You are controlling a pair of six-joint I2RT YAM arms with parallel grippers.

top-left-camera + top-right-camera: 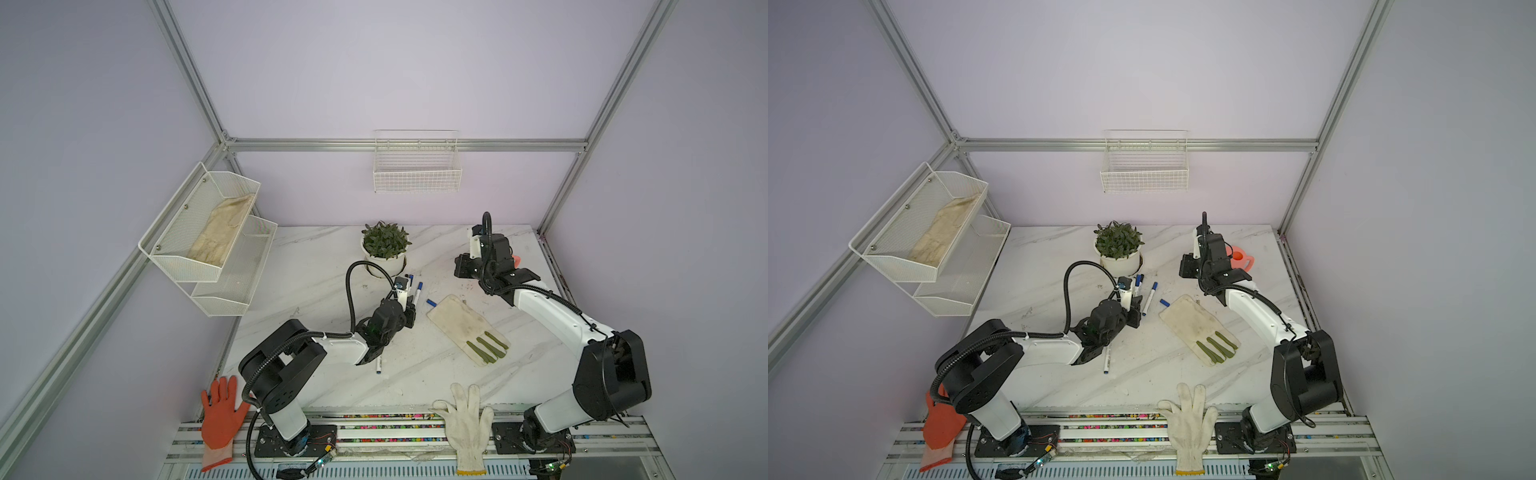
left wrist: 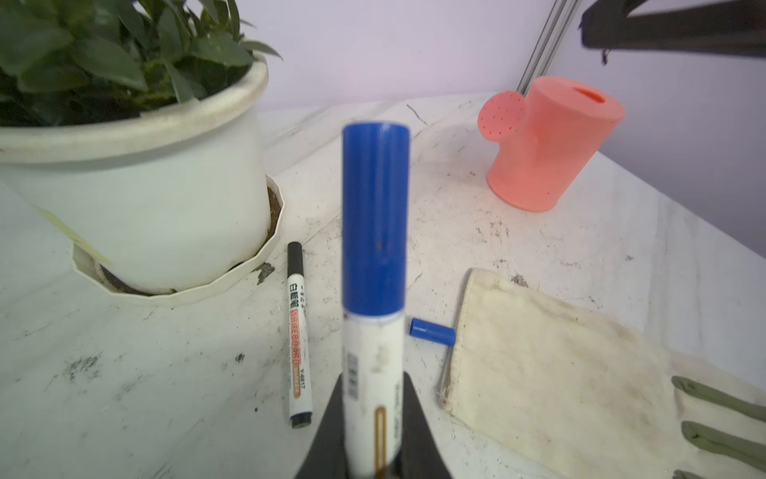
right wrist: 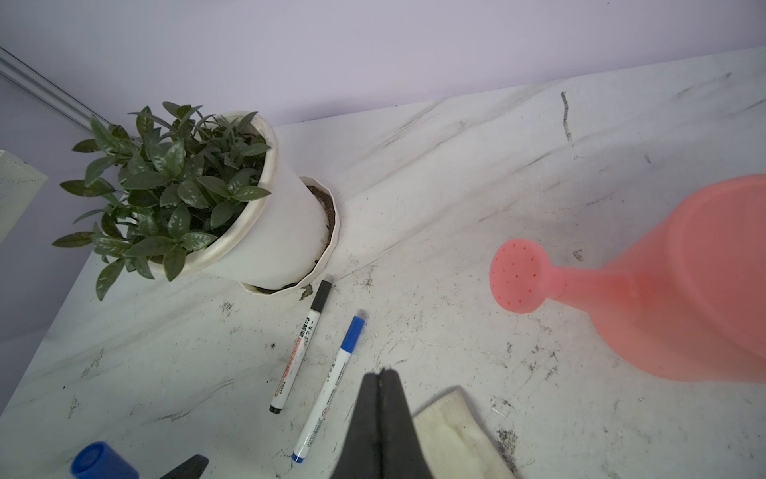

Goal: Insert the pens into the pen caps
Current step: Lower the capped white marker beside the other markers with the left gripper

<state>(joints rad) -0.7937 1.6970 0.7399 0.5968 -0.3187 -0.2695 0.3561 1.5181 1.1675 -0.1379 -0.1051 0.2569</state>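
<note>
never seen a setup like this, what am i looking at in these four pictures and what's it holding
Two robot arms stand at a marble table. Two pictures look down from overhead; the other two come from cameras on each arm's wrist. The left pincer is shut on a blue-capped pen. The right pincer is shut and empty. On the table lie a black-capped pen, a second blue pen, a loose blue cap beside a canvas glove, plus a potted plant and a pink watering can.

Potted plant (image 1: 384, 245), watering can (image 2: 551, 145), glove (image 1: 461, 324)
</note>
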